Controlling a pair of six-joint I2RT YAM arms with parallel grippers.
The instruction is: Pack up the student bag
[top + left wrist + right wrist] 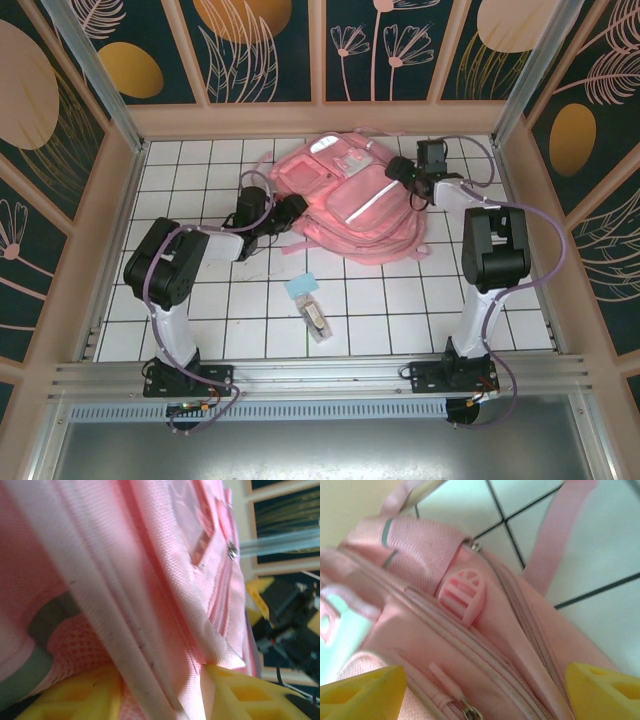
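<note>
Placement: the student bag (350, 215) lies flat at the far middle of the surface (400, 310). Your left pincer (290, 212) is opening around a fabric fold at the bag's left edge. Your right pincer (396, 172) hangs released, straddling the bag's top near a zipper pull (465, 707). Bag contents are hidden. A pale blue packet (301, 288) lies outside, well apart.

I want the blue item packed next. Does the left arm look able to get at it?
Probably yes: the blue item lies on open tiles near the left arm, nothing over it. The left hand is already opening at the student bag, so it need only back away first.
</note>
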